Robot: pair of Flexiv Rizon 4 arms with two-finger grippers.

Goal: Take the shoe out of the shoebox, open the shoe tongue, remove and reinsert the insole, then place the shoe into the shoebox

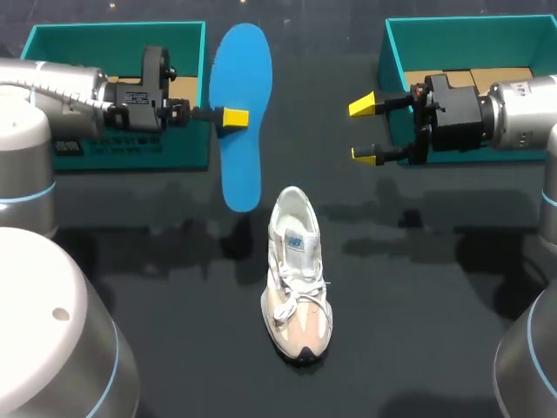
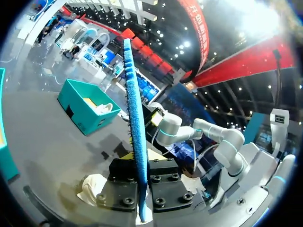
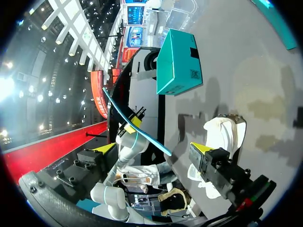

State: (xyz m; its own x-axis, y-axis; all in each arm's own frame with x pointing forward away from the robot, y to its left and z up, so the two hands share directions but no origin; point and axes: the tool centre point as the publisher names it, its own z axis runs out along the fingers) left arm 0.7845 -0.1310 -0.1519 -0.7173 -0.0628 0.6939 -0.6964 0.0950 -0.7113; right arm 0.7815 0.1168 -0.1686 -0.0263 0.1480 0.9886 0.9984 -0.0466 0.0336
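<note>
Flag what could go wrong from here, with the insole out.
The left pincer holds the blue insole by one long edge only, so it might pivot or slip. The shoe stands unheld, the right pincer open and apart from it; pushing the insole in could shove or tip it.

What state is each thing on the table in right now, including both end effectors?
blue insole: out of the shoe, held off the table.
white sneaker: standing on its sole, laced, outside both boxes.
left shoebox: open, no shoe inside.
right shoebox: open, a white shoe inside.
left end effector: shut on the blue insole.
right end effector: open, empty.
</note>
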